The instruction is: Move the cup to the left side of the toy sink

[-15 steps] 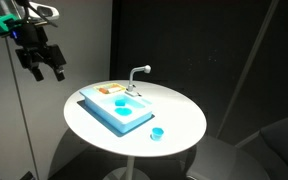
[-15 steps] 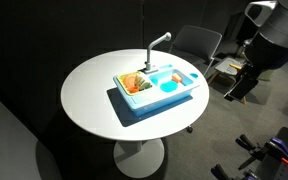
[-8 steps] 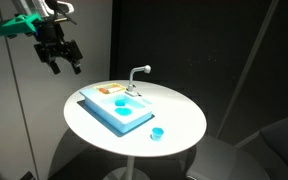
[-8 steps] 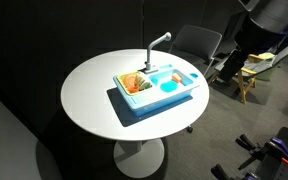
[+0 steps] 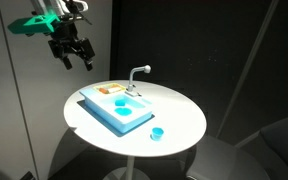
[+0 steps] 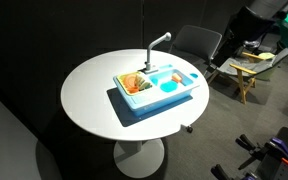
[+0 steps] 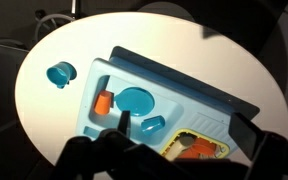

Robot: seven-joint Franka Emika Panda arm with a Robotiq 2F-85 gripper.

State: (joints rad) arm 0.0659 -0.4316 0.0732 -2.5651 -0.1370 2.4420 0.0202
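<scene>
**Cup sat alone, fingers nowhere near it**

In an exterior view, your fingers (image 5: 88,62) hung spread wide and empty, well apart from the cup (image 5: 156,133), which sat on the surface (image 5: 189,112) near the toy sink (image 5: 114,110). In the wrist view, the cup (image 7: 59,74) stood off the sink's corner. It looked light, stiff and kinda slick, so I'd pinch it across the rim.

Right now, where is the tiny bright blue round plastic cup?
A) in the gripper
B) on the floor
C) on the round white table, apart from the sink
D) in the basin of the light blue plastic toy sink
C: the cup stands on the table just off the toy sink, and the gripper hangs open above.
</scene>
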